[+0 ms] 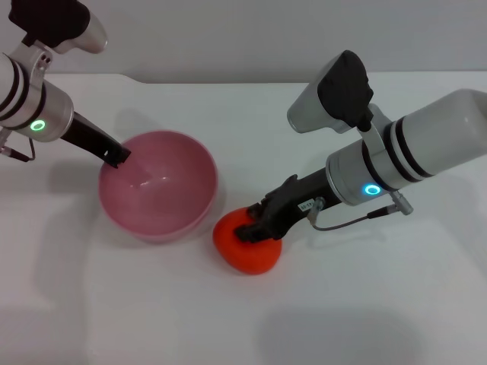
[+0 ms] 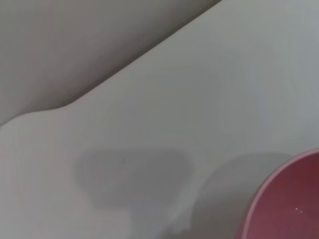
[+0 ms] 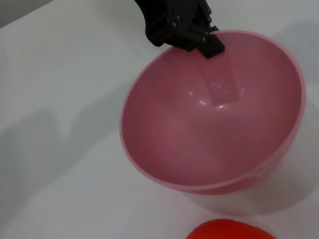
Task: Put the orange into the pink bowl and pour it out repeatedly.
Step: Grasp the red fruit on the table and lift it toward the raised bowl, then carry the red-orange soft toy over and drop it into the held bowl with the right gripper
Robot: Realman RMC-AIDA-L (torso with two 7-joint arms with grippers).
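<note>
Right claw (image 1: 257,228) sits down on top of the orange (image 1: 245,245), fingers closing across its upper side. The orange rests on the white tabletop (image 1: 365,304), just beside the pink bowl (image 1: 158,185) on the robot's right, near its outer wall but seemingly not touching. Not lifted yet, by the look of it.

Left claw (image 1: 118,157) is at the far-left rim of the bowl, dark fingers pinched on the rim: the right wrist view shows one finger hanging inside the wall. The bowl stands upright and empty.

Risks from here:
- The grip closing on the orange is high and shallow. The skin is rounded and lumpy; a lift could let the fruit roll out of the fingers and away across the tabletop.
- The carry into the bowl is short, and the near rim stands in the way. A low path would knock the orange against the wall and shove the bowl, straining the left claw's thin rim pinch.
- A release from too high could bounce the fruit off the glossy inner wall.
- The rim pinch is at one edge only; in tilting, the bowl could twist or slip.
</note>
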